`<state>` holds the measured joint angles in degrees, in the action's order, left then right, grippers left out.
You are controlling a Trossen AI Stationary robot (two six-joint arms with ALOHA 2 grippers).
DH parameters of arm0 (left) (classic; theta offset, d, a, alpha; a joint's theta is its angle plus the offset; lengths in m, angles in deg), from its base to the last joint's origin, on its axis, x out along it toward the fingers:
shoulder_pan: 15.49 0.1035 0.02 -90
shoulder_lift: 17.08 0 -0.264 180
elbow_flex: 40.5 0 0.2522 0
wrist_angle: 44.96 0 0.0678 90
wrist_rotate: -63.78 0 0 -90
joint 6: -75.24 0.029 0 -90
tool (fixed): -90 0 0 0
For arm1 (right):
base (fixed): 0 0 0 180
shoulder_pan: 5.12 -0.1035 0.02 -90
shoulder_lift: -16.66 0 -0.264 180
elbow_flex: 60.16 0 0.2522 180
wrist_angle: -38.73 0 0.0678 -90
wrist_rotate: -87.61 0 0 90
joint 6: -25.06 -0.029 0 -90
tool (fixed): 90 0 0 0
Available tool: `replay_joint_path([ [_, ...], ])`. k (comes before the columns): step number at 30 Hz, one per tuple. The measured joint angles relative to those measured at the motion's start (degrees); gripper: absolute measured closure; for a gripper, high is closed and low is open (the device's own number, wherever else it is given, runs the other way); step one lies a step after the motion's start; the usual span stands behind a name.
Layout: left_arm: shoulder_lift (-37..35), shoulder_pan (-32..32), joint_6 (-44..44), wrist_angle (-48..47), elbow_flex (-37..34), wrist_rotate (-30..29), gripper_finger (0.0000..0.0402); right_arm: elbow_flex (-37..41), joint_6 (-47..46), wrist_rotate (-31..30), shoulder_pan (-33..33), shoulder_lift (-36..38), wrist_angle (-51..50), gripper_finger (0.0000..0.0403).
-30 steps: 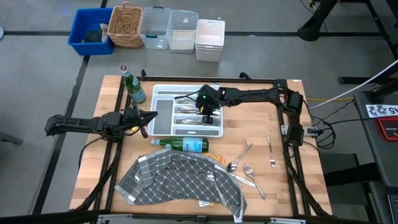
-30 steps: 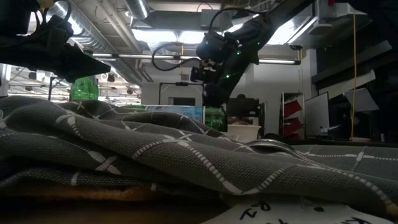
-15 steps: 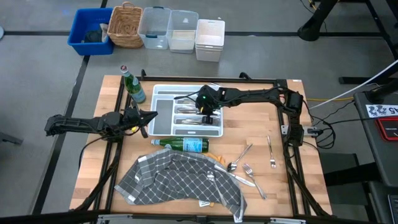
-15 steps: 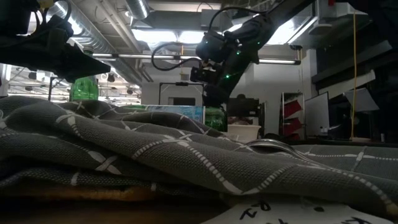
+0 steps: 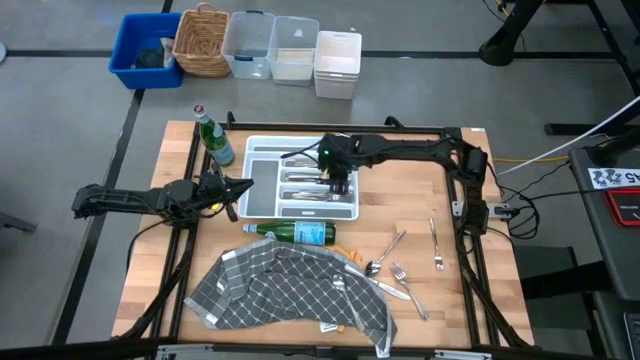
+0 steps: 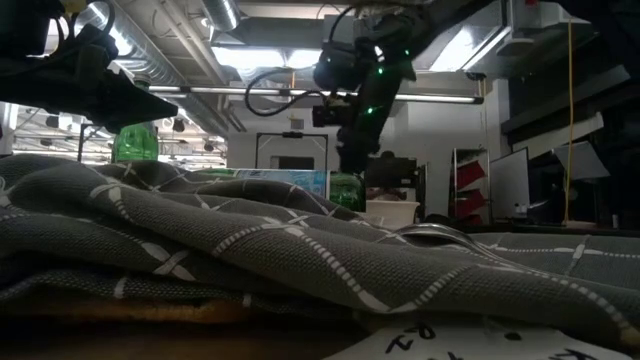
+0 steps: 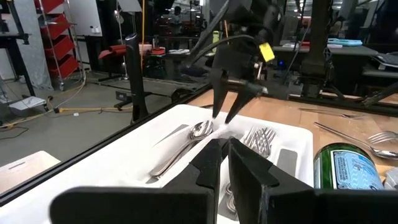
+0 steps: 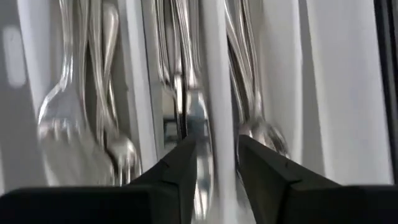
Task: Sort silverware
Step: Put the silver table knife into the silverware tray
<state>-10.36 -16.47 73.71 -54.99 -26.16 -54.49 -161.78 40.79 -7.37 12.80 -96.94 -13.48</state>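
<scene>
The white tray (image 5: 262, 158) holds sorted silverware (image 5: 305, 190): a spoon (image 7: 198, 130) and forks (image 7: 261, 137) lie in its compartments. More silverware lies loose on the table at the right: a spoon (image 5: 385, 255), a fork (image 5: 437, 245) and further pieces (image 5: 405, 282). My right gripper (image 5: 338, 184) hangs over the tray's right half, pointing down, open, with nothing between its fingers (image 7: 215, 93). In its own wrist view, the right gripper (image 8: 216, 142) looks down on a divider and on handles. My left gripper (image 5: 243, 187) waits level at the tray's left edge, shut and holding nothing.
One green bottle (image 5: 295, 233) lies on its side just in front of the tray, and another (image 5: 212, 140) stands at the tray's far left corner. A grey checked cloth (image 5: 290, 290) lies crumpled at the near edge. Bins and a basket (image 5: 200, 40) stand beyond the table.
My right gripper has tipped to point more steeply down over the tray, staying above the same compartments. The left arm has kept still.
</scene>
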Motion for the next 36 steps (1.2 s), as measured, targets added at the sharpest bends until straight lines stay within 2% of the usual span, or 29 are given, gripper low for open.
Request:
replay_joint_path([
  [7,0.0,0.0,0.01,-0.01,0.0,0.0,0.0381,-7.69,-0.43,-2.48,5.89,0.06,-13.94,0.0287],
  [12,0.0,0.0,0.01,-0.02,0.0,0.0,0.0381,-9.43,-0.49,-2.08,12.95,0.08,-17.53,0.0288],
  [17,0.0,0.02,0.01,-0.02,0.0,0.0,0.0381,-7.96,-0.15,0.78,20.67,0.08,-16.64,0.0288],
  [23,0.0,0.01,-1.32,-0.02,0.0,-0.01,0.0381,-5.51,-0.31,7.2,27.46,0.08,-11.92,0.0288],
  [28,0.0,0.0,-0.93,0.0,0.0,-0.02,0.0381,-3.05,0.37,8.21,28.78,0.08,-7.21,0.0288],
  [36,0.0,0.0,-0.53,0.0,0.0,-0.04,0.0381,-0.19,6.54,8.64,27.33,-0.71,-3.21,0.0288],
])
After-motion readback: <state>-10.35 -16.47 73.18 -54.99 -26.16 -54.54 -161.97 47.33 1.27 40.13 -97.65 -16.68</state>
